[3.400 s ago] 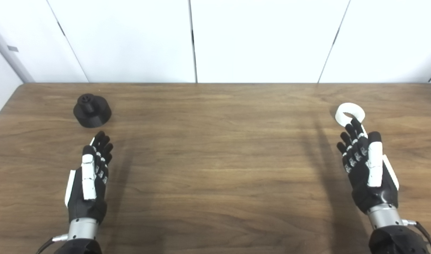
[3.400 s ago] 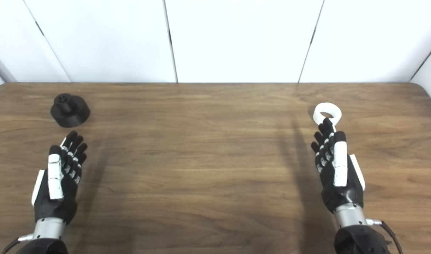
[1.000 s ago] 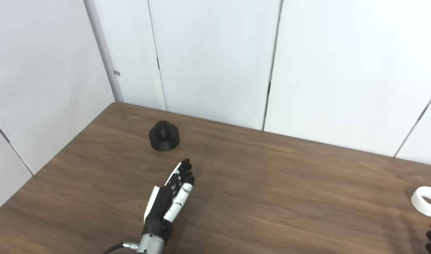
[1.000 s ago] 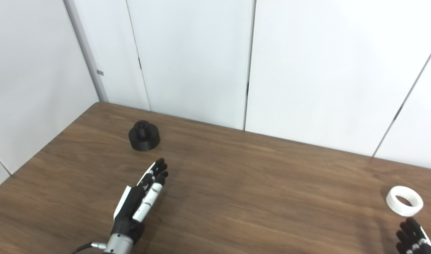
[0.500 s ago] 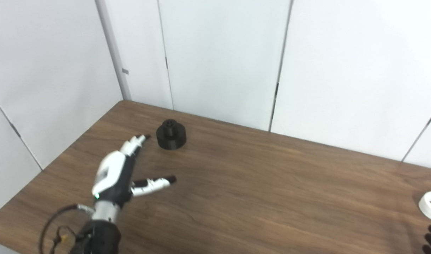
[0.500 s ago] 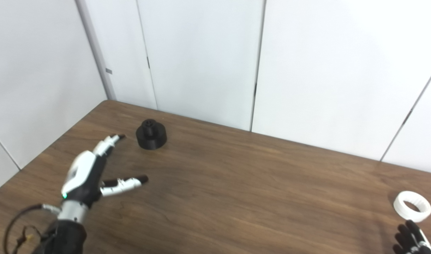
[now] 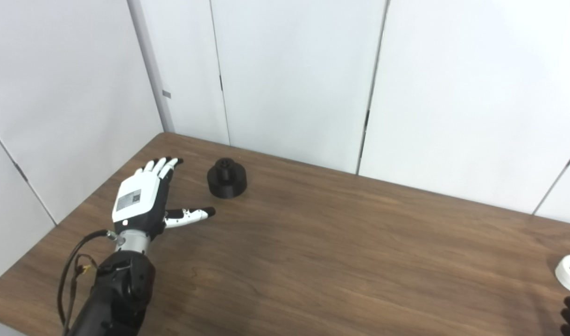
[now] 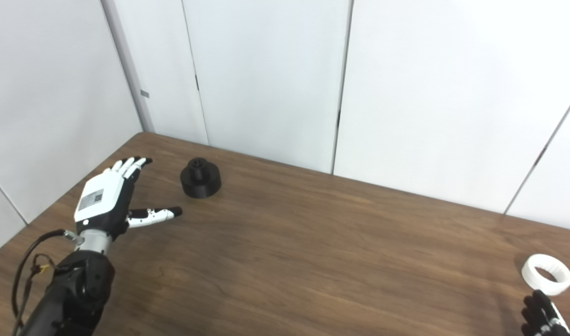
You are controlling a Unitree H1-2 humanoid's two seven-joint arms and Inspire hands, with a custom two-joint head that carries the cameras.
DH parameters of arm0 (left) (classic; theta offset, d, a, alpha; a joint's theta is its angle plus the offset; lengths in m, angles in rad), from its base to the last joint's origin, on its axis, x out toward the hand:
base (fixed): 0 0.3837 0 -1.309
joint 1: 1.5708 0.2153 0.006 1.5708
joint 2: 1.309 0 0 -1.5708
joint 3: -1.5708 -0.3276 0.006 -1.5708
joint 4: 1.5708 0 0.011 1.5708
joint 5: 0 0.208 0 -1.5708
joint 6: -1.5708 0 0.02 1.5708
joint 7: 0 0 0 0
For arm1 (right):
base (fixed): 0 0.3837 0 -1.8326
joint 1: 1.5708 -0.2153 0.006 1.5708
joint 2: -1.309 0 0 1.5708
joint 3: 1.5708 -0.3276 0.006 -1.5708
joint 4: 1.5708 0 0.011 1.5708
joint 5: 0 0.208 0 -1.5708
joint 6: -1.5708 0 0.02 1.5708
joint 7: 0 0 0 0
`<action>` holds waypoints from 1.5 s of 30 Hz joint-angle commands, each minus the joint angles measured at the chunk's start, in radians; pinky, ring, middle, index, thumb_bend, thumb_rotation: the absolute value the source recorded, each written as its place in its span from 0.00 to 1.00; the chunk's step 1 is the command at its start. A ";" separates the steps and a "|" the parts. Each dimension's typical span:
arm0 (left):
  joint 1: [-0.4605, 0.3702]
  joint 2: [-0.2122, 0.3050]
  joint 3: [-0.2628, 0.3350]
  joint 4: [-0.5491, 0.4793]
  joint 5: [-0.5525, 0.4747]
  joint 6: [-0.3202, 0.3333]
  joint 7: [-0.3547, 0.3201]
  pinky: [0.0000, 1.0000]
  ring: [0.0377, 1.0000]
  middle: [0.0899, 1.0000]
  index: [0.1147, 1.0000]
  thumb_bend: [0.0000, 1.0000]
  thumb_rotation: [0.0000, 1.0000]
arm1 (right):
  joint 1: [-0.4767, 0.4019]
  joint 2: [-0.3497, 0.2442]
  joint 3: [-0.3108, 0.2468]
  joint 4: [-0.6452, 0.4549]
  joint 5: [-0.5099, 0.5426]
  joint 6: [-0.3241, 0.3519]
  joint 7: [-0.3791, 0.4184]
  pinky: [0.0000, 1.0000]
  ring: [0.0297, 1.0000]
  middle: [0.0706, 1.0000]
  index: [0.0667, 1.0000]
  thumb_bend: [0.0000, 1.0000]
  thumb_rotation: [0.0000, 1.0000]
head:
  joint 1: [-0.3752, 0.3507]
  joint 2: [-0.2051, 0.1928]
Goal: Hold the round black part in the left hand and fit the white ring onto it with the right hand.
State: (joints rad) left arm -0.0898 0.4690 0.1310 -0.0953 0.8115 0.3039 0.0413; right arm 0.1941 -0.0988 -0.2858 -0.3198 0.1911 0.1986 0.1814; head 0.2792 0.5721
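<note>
The round black part (image 7: 226, 178), a low disc with a short hub on top, stands on the wooden table (image 7: 341, 242) near its far left corner. My left hand (image 7: 147, 198) hovers just left of it, back upward, fingers spread and thumb pointing right; it is open and apart from the part. The white ring (image 8: 546, 274) lies flat at the right edge of the picture. Only the fingertips of my right hand (image 8: 541, 315) show at the bottom right corner, just in front of the ring and apart from it.
White wall panels (image 7: 289, 79) stand right behind the table's far and left edges. A cable loop (image 7: 72, 270) hangs off my left forearm. Bare wood stretches between the black part and the ring.
My left hand has risen, moved farther from me and turned palm down, its fingers now beside the black part. The part, the ring and the right fingertips stayed put.
</note>
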 commanded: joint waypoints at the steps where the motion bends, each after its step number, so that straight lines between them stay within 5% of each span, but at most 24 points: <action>1: -0.067 0.042 -0.005 0.029 -0.012 -0.013 0.009 0.99 0.98 0.95 0.89 1.00 0.55 | 0.087 -0.015 0.012 -0.051 -0.002 -0.019 -0.005 1.00 0.96 0.93 0.93 0.81 1.00 | 0.000 0.003; 23: -0.354 0.092 -0.163 0.539 -0.111 -0.067 0.039 1.00 0.98 0.93 0.86 1.00 0.58 | 0.108 -0.006 0.026 -0.103 -0.019 0.017 -0.031 1.00 1.00 0.95 0.95 0.82 1.00 | -0.007 0.022; 45: -0.459 0.083 -0.231 0.650 -0.168 -0.053 0.045 1.00 0.99 0.94 0.86 1.00 0.56 | 0.116 -0.002 0.036 -0.113 -0.026 0.015 -0.040 1.00 0.99 0.93 0.94 0.76 1.00 | -0.022 0.030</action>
State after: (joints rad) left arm -0.4866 0.5248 -0.1028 0.5622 0.6473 0.2549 0.0704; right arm 0.2011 -0.0980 -0.2638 -0.3871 0.1644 0.2277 0.1446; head 0.2562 0.6013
